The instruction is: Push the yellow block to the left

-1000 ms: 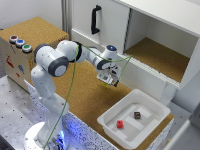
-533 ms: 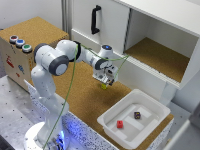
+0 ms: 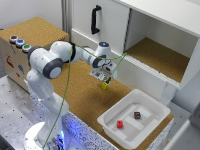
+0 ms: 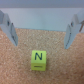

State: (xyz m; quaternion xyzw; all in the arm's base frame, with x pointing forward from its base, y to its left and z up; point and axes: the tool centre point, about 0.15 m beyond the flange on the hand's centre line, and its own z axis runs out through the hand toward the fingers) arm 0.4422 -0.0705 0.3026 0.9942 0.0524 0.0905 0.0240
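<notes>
The yellow block [image 3: 104, 85] is a tiny cube lying on the cork surface [image 3: 75, 95] in front of the cabinet. In the wrist view the yellow block [image 4: 39, 58] shows a dark letter N on its top face. My gripper [image 3: 103, 77] hangs just above the block, pointing down. In the wrist view my gripper [image 4: 41, 44] is open and empty, with its two fingers [image 4: 10, 29] spread wide apart. The block lies close to the line between the fingertips and touches neither of them.
A white tray [image 3: 116, 105] at the exterior view's lower right holds a small red cube [image 3: 120, 124] and a small dark brown cube [image 3: 137, 115]. A white cabinet with a black handle [image 3: 94, 19] and an open compartment [image 3: 160, 55] stands behind. A cork box with coloured buttons [image 3: 19, 42] stands at the left.
My gripper has risen away from the cork surface and a little to the exterior view's left, ending just above the yellow block. The block has not visibly moved.
</notes>
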